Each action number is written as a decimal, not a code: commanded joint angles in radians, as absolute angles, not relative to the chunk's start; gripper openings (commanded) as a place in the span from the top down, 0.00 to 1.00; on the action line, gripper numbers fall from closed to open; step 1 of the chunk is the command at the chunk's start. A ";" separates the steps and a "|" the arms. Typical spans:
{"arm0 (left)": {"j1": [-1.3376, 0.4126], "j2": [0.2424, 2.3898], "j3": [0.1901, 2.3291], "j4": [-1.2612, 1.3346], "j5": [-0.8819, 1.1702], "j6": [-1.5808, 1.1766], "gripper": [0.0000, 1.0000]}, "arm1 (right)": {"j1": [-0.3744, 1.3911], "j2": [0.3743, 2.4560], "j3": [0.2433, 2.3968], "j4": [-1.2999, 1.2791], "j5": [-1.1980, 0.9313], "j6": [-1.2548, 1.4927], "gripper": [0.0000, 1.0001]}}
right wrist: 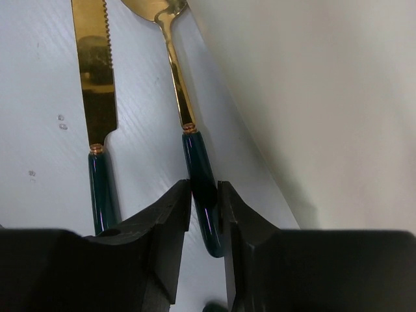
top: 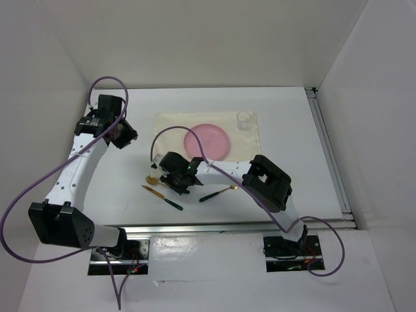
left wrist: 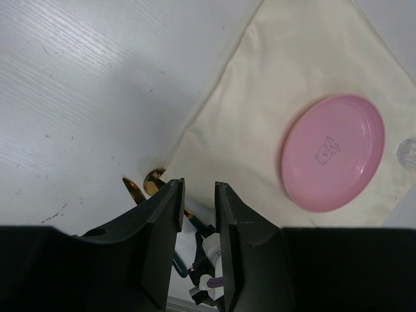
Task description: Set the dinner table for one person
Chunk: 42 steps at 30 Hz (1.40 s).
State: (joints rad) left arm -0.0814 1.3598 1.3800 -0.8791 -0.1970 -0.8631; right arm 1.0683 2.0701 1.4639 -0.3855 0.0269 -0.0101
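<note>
**Right end effector locked on the spoon**

I had the right end effector (right wrist: 205,195) clamped on the dark green handle of the spoon (right wrist: 174,78), low over the white table (top: 292,143) beside the cream mat (top: 172,123). The spoon bowl was cut off at the frame edge. The knife (right wrist: 96,84) lay alongside, apart. My left end effector (left wrist: 198,208) hung high, fingers narrowly apart and empty. The pink plate (top: 207,140) sat on the mat, and the glass (top: 244,119) was barely readable.
</note>
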 commanded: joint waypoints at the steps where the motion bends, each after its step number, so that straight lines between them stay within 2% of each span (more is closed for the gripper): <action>1: -0.077 1.350 1.379 -0.877 -0.195 -0.844 0.57 | 1.075 2.079 1.450 -0.408 0.038 -0.026 0.67; 3: -0.077 1.350 1.379 -0.868 -0.195 -0.844 0.57 | 1.075 2.079 1.459 -0.408 0.038 -0.035 0.72; 5: -0.077 1.350 1.379 -0.868 -0.195 -0.844 0.57 | 1.075 2.079 1.468 -0.408 0.029 -0.044 0.84; 6: -0.077 1.350 1.379 -0.868 -0.195 -0.844 0.57 | 1.075 2.079 1.483 -0.408 0.029 -0.044 0.87; 13: -0.077 1.341 1.379 -0.859 -0.176 -0.844 0.57 | 1.095 1.970 1.505 -0.387 0.029 -0.064 0.89; 14: -0.077 1.341 1.379 -0.859 -0.176 -0.844 0.57 | 1.095 1.959 1.505 -0.387 0.029 -0.064 0.92; 21: -0.077 1.341 1.408 -0.859 -0.176 -0.834 0.57 | 1.095 1.884 1.496 -0.379 0.049 -0.064 0.92; 25: -0.077 1.341 1.417 -0.859 -0.176 -0.834 0.57 | 1.085 1.830 1.459 -0.388 0.126 -0.042 0.95; 30: -0.067 1.341 1.427 -0.859 -0.176 -0.816 0.56 | 0.964 1.749 1.401 -0.488 0.178 0.124 0.96; 35: -0.067 1.341 1.395 -0.836 -0.167 -0.807 0.55 | 0.765 1.643 1.287 -0.566 0.218 0.277 0.96; 41: -0.107 1.350 1.304 -0.813 -0.124 -0.818 0.54 | 0.560 1.664 1.227 -0.611 0.207 0.388 0.95; 42: -0.121 1.350 1.290 -0.796 -0.114 -0.818 0.51 | 0.522 1.675 1.227 -0.597 0.192 0.397 0.95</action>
State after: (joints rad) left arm -0.0883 1.3598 1.3334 -0.8299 -0.1562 -0.8333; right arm 0.5682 1.6676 1.2404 -0.5686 0.1986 0.3199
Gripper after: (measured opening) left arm 0.476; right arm 0.266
